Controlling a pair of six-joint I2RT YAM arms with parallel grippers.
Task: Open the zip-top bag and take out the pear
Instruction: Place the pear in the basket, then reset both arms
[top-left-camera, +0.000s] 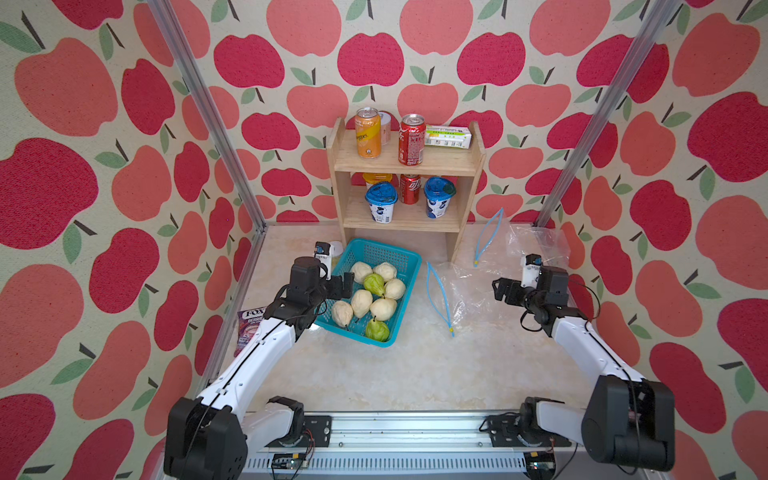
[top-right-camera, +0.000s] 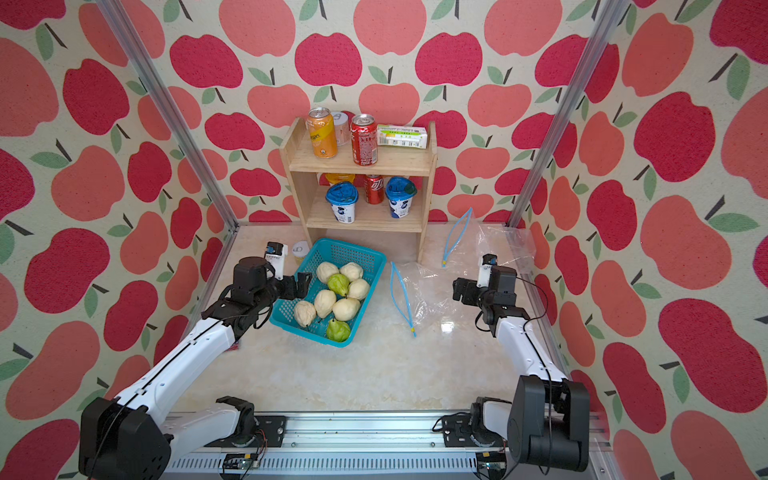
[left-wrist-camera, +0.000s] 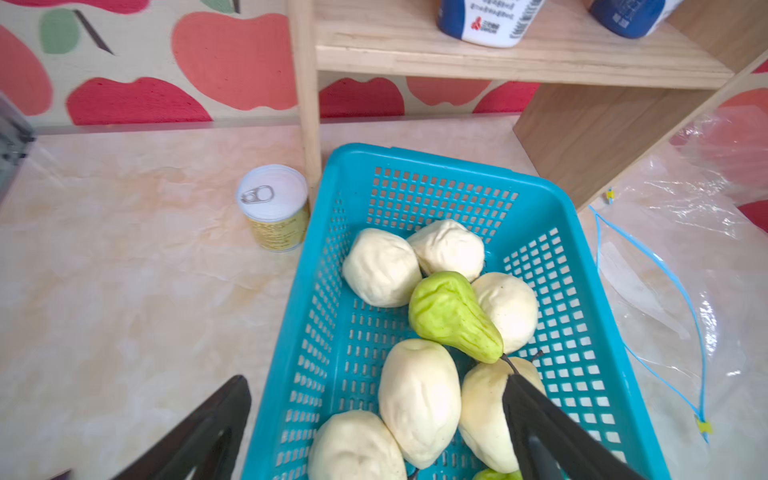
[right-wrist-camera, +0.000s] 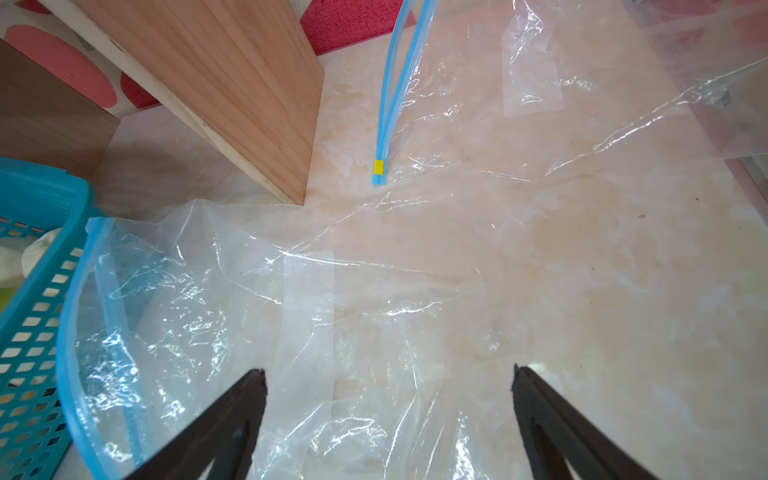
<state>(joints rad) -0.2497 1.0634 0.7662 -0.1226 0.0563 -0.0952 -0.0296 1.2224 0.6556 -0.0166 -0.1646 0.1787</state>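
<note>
1. The left gripper (top-left-camera: 343, 286) hangs over the left edge of the blue basket (top-left-camera: 388, 254). Its jaws are wide apart and hold nothing.
2. Eight pears (top-left-camera: 361, 302) lie inside the basket, six pale and two green.
3. The zip-top bag (top-left-camera: 463, 293) lies flat on the table (top-left-camera: 415, 374), just right of the basket, with its blue mouth open.
4. The right gripper (top-left-camera: 503, 291) hangs over the right part of this bag, jaws apart, holding nothing.
5. A second bag (top-left-camera: 536, 245) lies behind it, beside the shelf (top-left-camera: 415, 164).
</note>
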